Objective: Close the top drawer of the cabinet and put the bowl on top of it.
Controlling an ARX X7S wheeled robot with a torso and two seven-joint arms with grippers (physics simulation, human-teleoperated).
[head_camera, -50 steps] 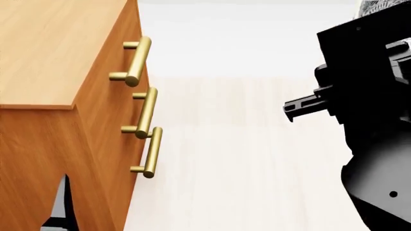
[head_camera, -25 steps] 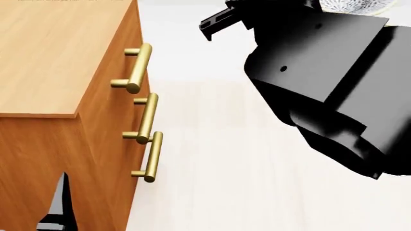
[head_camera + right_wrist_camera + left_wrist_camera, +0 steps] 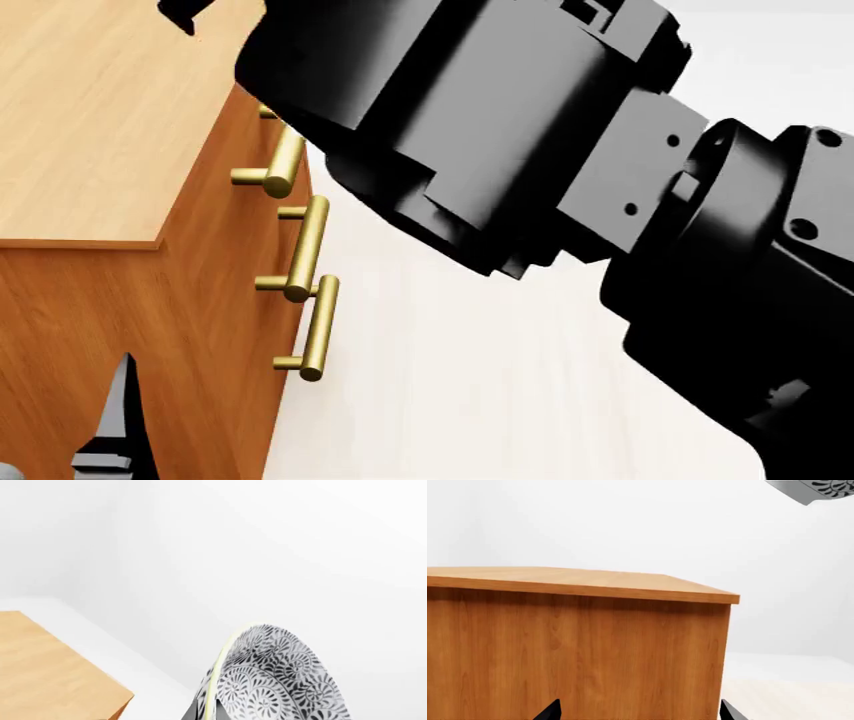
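Right hand clamped on the bowl rim, bowl tilted on edge beside the cabinet top. Left hand fingers apart. Risk: bowl slipping or landing tilted at release.

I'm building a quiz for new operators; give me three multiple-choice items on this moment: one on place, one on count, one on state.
1. Where is the bowl?
A. on the cabinet
B. in the right gripper, in the air
C. on the floor

2. How many brass handles does the cabinet front show?
A. two
B. three
C. four

3. The top drawer is:
A. shut flush
B. pulled halfway
C. removed

Answers: B, the right wrist view shows it gripped at the rim, off the cabinet; B, three in the head view; A, its front lies level with the others.
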